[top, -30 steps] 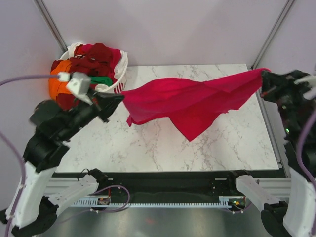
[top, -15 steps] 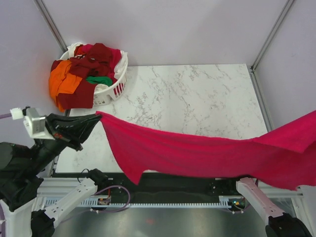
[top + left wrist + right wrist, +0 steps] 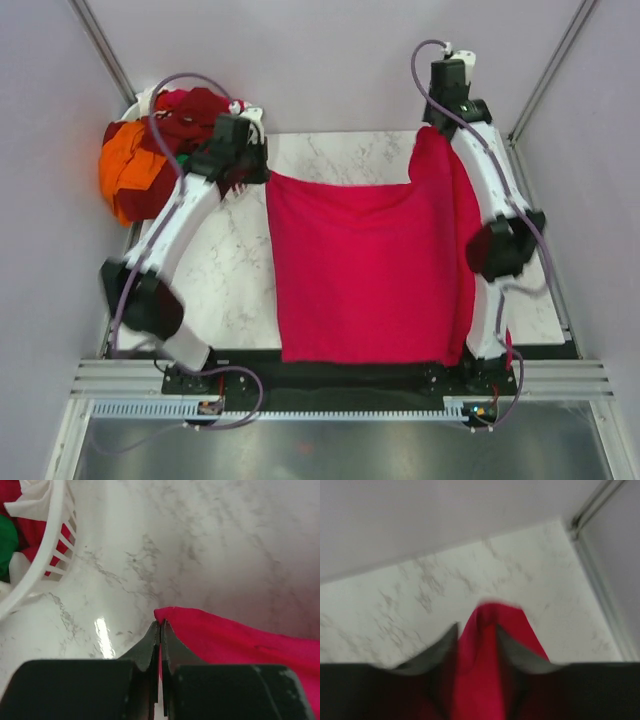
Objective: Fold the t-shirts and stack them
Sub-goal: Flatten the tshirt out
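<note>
A crimson-pink t-shirt (image 3: 370, 270) is spread out in the air over the marble table (image 3: 225, 265), its near hem reaching the front edge. My left gripper (image 3: 260, 172) is at the shirt's far left corner. In the left wrist view this gripper (image 3: 161, 623) is shut on that corner of the shirt (image 3: 240, 640). My right gripper (image 3: 444, 113) is at the far right corner. In the blurred right wrist view its jaws (image 3: 476, 625) stand apart, with bunched cloth of the shirt (image 3: 520, 630) between them.
A white slotted basket (image 3: 52, 555) stands at the far left corner (image 3: 148, 98), heaped with an orange shirt (image 3: 120, 170), a dark maroon one (image 3: 195, 105) and a green one (image 3: 6, 542). Metal frame posts rise at both back corners.
Both arms swung down and toward the far side, and the shirt that was stretched in the air now hangs spread out over the table. The right jaws have parted.
</note>
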Robot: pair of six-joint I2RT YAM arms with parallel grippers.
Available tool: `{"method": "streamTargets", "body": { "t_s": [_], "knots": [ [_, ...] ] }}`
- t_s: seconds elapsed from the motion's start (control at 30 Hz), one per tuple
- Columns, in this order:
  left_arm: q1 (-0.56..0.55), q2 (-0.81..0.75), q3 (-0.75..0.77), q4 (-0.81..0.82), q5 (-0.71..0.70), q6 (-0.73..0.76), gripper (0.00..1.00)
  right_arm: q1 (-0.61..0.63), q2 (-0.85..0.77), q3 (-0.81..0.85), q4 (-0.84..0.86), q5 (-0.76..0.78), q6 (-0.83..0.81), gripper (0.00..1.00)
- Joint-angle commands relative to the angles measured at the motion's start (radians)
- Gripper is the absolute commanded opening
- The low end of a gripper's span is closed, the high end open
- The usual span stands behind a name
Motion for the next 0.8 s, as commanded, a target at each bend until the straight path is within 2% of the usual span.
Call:
{"method": "streamTargets", "body": {
  "t_s": [0.0, 0.03, 0.07, 0.1, 0.13, 0.23, 0.3, 0.43, 0.53, 0.57, 0.7, 0.77],
  "knots": [
    [0.120, 0.291, 0.239, -0.119, 0.043, -0.013, 0.10, -0.081, 0.381, 0.382, -0.230, -0.058, 0.076, 0.75],
    [0.121, 0.401, 0.313, -0.200, 0.053, -0.017, 0.39, -0.086, 0.454, 0.496, -0.355, -0.068, 0.090, 0.85],
    [0.116, 0.414, 0.374, -0.208, 0.065, -0.023, 0.53, -0.089, 0.497, 0.569, -0.388, -0.051, 0.101, 0.98],
    [0.104, 0.407, 0.373, -0.199, 0.090, -0.034, 0.69, -0.089, 0.505, 0.580, -0.387, -0.037, 0.106, 0.98],
    [0.098, 0.364, 0.360, -0.157, 0.093, -0.040, 0.99, -0.089, 0.437, 0.450, -0.307, -0.030, 0.104, 0.98],
    [0.085, 0.314, 0.330, -0.138, 0.091, -0.051, 1.00, -0.089, 0.206, 0.077, -0.075, -0.011, 0.095, 0.98],
    [0.084, 0.267, 0.311, -0.139, 0.098, -0.066, 1.00, -0.089, 0.122, -0.004, -0.041, -0.026, 0.093, 0.98],
    [0.056, 0.169, 0.225, -0.132, 0.090, -0.091, 1.00, -0.089, 0.051, -0.048, -0.047, -0.128, 0.089, 0.98],
    [0.021, 0.087, 0.096, -0.096, 0.072, -0.106, 1.00, -0.089, -0.030, -0.168, -0.042, -0.172, 0.100, 0.98],
    [0.016, 0.068, 0.012, -0.081, 0.076, -0.112, 1.00, -0.087, -0.052, -0.211, -0.038, -0.180, 0.103, 0.98],
    [0.016, -0.013, -0.203, 0.012, 0.098, -0.148, 1.00, -0.095, -0.159, -0.473, 0.031, -0.200, 0.100, 0.98],
    [0.015, -0.033, -0.309, 0.069, 0.127, -0.175, 1.00, -0.110, -0.164, -0.522, 0.059, -0.246, 0.106, 0.98]
  ]
}}
